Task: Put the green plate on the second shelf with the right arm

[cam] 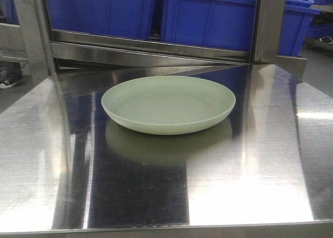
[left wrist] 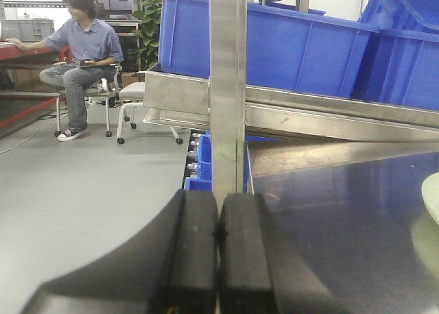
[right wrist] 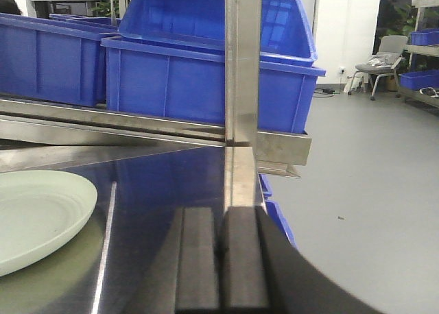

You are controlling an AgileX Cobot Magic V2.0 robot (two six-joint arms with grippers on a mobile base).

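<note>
The round, pale sage-green matte plate (cam: 168, 104) is lying on the shiny steel bench (cam: 250, 186) — blue plastic crates (cam: 208, 20) at its twelve o'clock. Left hand (left wrist: 219, 238) and right hand (right wrist: 221, 249) are pinching closed, empty.

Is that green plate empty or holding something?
Empty: the green plate lies right way up on the steel table, its inside bare.

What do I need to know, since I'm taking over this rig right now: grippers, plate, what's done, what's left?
Left gripper: shut, holding nothing, near the table's left edge.
Right gripper: shut, holding nothing, to the right of the plate.
Green plate: lying flat and upright on the steel table, in front of the shelf with blue bins, touched by neither gripper.
Done: nothing yet.
Left: open the right gripper, grasp the plate's rim, lift it, set it on the second shelf.
</note>
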